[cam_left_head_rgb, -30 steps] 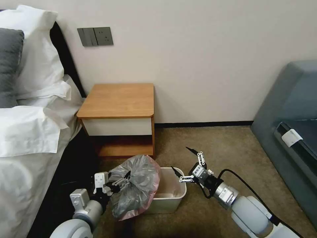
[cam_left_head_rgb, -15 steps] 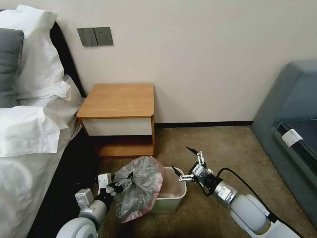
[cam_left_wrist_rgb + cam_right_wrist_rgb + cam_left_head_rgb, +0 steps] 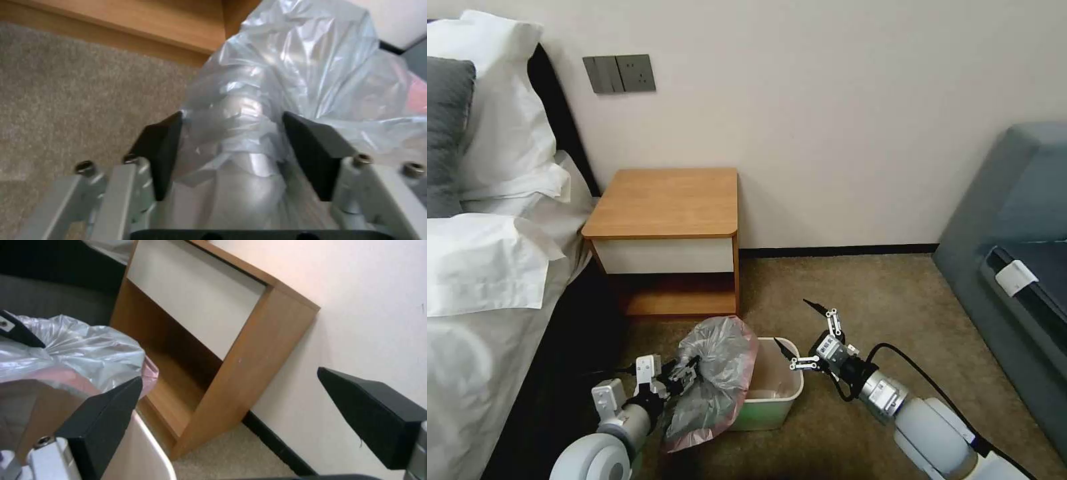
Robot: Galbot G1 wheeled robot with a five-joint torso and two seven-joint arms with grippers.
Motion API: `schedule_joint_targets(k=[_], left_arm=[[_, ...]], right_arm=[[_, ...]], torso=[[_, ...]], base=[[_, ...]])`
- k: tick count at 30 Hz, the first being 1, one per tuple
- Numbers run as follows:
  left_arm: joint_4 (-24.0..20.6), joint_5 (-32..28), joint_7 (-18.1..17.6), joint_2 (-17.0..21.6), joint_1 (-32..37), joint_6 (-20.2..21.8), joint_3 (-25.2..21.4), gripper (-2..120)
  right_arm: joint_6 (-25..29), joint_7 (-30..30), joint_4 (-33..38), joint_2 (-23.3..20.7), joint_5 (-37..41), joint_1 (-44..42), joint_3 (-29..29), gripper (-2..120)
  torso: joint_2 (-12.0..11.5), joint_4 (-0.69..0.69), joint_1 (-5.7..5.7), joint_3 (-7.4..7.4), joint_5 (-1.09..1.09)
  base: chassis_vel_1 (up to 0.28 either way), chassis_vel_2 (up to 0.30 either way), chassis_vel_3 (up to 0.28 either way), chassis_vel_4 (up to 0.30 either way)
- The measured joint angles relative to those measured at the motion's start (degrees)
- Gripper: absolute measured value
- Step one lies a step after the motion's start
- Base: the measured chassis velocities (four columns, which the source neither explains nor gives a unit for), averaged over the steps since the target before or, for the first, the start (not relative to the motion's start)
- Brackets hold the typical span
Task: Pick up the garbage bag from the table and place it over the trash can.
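Bag is off the table (image 3: 667,200): your left claw (image 3: 684,375) is closing on the garbage bag (image 3: 710,373), bunched over the trash can (image 3: 774,393)'s left rim. Right claw (image 3: 800,333) gapes empty beside the can. Spreading over the rim remains.

I can't read any text, label, brand or number in these views (the small white tag (image 3: 1016,277) on the grey furniture at the right looks blank from here, and the wall plate (image 3: 619,73) carries no markings I can make out).
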Motion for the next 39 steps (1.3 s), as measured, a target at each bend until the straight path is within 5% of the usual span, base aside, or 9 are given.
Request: schedule_joint_targets(k=[4,19,27,30,39], left_arm=[[1.09,1.06,0.31,-0.25,-0.77,1.01,-0.02,62],[1.89,2.46,0.09,-1.19,-1.40,0.61,0.13,9],[1.29,3.61,-0.12,-1.73,-1.03,-1.46,0.06,7],[1.29,4.72,-0.13,-2.09,-0.57,-4.85,0.08,7],[1.05,7.41,2.18,-3.20,1.65,-27.58,0.29,7]], right_arm=[[0.01,0.14,0.28,-0.10,0.00,-0.27,0.19,100],[-0.11,0.47,1.01,-0.45,0.04,-0.27,0.04,100],[-0.37,0.66,1.58,-0.47,0.06,0.02,-0.14,100],[-0.41,1.10,2.03,-0.50,0.50,0.05,-0.36,100],[-8.88,7.75,10.72,-0.57,22.31,3.03,-5.19,100]], torso=[[0.00,0.00,0.00,0.00,0.00],[0.00,0.00,0.00,0.00,0.00],[0.00,0.00,0.00,0.00,0.00],[0.00,0.00,0.00,0.00,0.00],[0.00,0.00,0.00,0.00,0.00]], base=[[0.000,0.000,0.000,0.000],[0.000,0.000,0.000,0.000],[0.000,0.000,0.000,0.000],[0.000,0.000,0.000,0.000],[0.000,0.000,0.000,0.000]])
